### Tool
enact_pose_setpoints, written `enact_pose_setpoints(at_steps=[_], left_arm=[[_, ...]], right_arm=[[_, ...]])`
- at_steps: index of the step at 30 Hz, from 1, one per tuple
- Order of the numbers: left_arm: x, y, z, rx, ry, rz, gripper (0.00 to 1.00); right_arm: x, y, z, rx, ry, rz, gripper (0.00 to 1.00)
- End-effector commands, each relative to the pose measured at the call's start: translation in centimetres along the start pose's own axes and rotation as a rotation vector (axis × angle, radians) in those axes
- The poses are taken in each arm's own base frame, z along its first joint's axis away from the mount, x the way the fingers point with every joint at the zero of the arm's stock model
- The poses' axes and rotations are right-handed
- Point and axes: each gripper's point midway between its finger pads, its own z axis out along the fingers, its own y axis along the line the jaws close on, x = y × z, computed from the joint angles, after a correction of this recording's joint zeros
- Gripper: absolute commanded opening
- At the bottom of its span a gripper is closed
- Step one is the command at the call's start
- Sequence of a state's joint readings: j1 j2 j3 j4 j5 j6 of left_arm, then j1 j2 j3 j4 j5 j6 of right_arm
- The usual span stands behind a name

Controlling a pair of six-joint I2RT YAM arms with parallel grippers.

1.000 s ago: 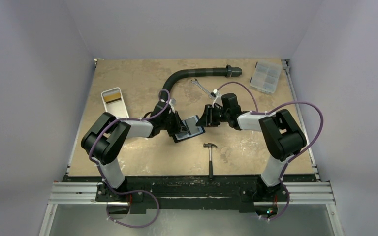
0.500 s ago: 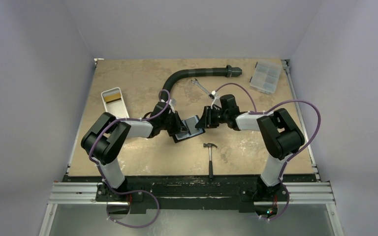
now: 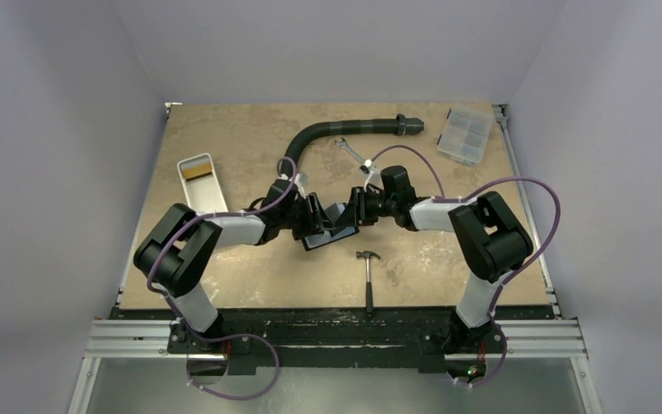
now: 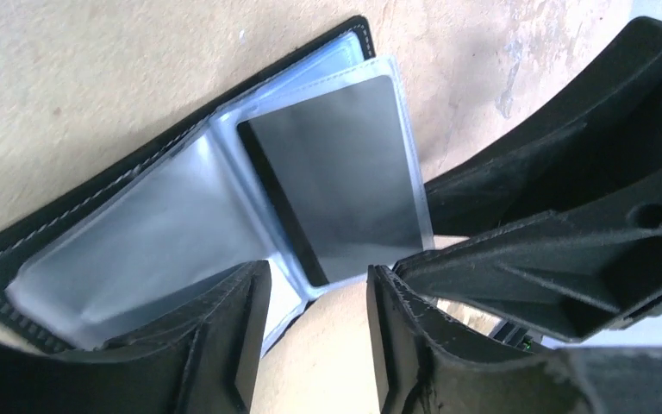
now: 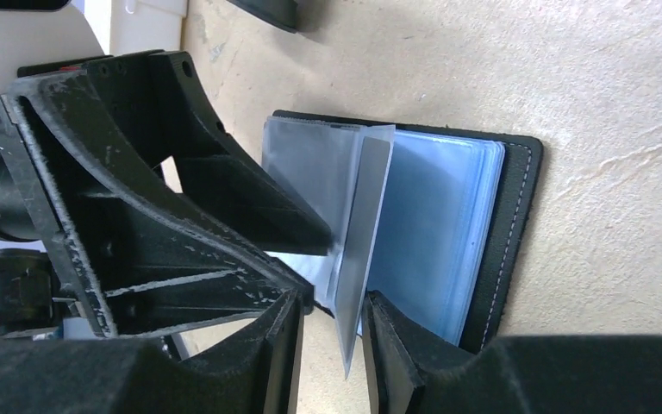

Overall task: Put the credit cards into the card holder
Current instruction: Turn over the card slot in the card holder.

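Observation:
The black card holder (image 3: 321, 239) lies open mid-table, its clear sleeves (image 4: 138, 250) fanned out. A dark credit card (image 4: 336, 172) sits inside one raised sleeve (image 5: 364, 233). My left gripper (image 4: 317, 297) hangs open at that sleeve's near corner, with bare table showing between its fingers. My right gripper (image 5: 332, 332) faces it from the other side. The raised sleeve stands between the right gripper's jaws, leaning on the right finger (image 5: 396, 341), with a gap to the left one. In the top view the left gripper (image 3: 317, 217) and the right gripper (image 3: 351, 213) meet over the holder.
A hammer (image 3: 368, 276) lies just in front of the holder. At the back are a curved black hose (image 3: 336, 131), a wrench (image 3: 353, 156) and a clear compartment box (image 3: 465, 135). A white tray (image 3: 200, 178) stands at the left.
My left gripper has opened, letting go of the card in the sleeve. The right gripper has slid left, closer over the holder.

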State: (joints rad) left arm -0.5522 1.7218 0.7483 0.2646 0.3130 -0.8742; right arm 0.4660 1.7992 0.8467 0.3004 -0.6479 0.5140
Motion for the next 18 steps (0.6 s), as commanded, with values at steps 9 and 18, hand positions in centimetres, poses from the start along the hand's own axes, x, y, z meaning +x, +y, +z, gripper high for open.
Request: enact_pose_setpoints(at_steps=[9, 18], left_arm=[[-0.9, 1.3, -8.3, -0.031, -0.055, -0.037, 0.6], [-5.9, -0.2, -13.5, -0.043, -0.172, 0.038, 0.67]], right_arm=[[-1.6, 4.7, 1.7, -0.092, -0.002, -0.081, 0.41], [0.4, 9.0, 3.5, -0.207, 0.072, -0.065, 0.51]])
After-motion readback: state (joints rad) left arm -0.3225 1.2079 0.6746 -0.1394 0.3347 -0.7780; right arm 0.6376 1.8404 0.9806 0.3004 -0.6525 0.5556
